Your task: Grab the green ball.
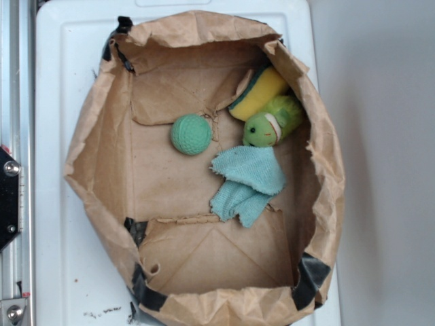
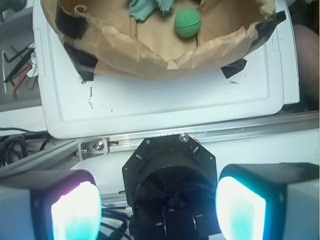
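The green ball (image 1: 191,134) is a small ribbed teal-green sphere lying on the floor of a brown paper bag (image 1: 102,156), left of centre. In the wrist view the green ball (image 2: 188,22) shows at the top, inside the bag's crumpled rim (image 2: 165,60). My gripper (image 2: 157,210) hangs well back from the bag, over the robot's black base. Its two glowing pads (image 2: 75,212) stand wide apart with nothing between them. The exterior view shows no gripper.
Inside the bag lie a light blue cloth (image 1: 246,183), a lime-green plush toy (image 1: 270,124) and a yellow sponge (image 1: 258,92). The bag sits on a white tray (image 1: 61,75). A metal rail (image 2: 210,134) runs between tray and base. Tools (image 2: 17,65) lie at far left.
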### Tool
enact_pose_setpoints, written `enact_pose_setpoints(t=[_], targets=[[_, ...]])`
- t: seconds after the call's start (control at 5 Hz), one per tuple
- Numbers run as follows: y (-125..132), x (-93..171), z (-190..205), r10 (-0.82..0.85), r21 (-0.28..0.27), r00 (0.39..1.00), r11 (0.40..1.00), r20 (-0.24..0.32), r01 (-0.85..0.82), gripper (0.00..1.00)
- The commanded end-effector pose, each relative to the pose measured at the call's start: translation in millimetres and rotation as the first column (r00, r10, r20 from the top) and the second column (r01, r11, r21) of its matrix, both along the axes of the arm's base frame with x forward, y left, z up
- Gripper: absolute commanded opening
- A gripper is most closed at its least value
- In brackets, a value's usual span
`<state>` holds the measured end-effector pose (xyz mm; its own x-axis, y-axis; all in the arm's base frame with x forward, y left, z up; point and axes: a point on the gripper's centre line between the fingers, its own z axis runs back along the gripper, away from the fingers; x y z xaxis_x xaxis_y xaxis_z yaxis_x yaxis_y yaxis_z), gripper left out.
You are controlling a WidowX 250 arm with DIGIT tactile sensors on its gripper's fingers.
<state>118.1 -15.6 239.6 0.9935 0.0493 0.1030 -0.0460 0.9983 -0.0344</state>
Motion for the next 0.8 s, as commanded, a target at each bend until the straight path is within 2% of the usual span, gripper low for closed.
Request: enact_pose_setpoints(t=[0.0,0.2,0.4,0.6], targets=[[0.0,0.0,0.0,0.000,0.000,1.000,1.000,0.000,0.000,1.00],[-4.0,46.8,-20.8,0.021,0.058,1.000,0.998,0.015,-0.022,1.00],[-5.2,86.5,-34.7,0.048,0.089,0.999,0.995,-0.011,-0.047,1.00],[3.5,115.0,-45.6,0.040,0.071,0.999,0.997,-0.001,-0.040,1.00]])
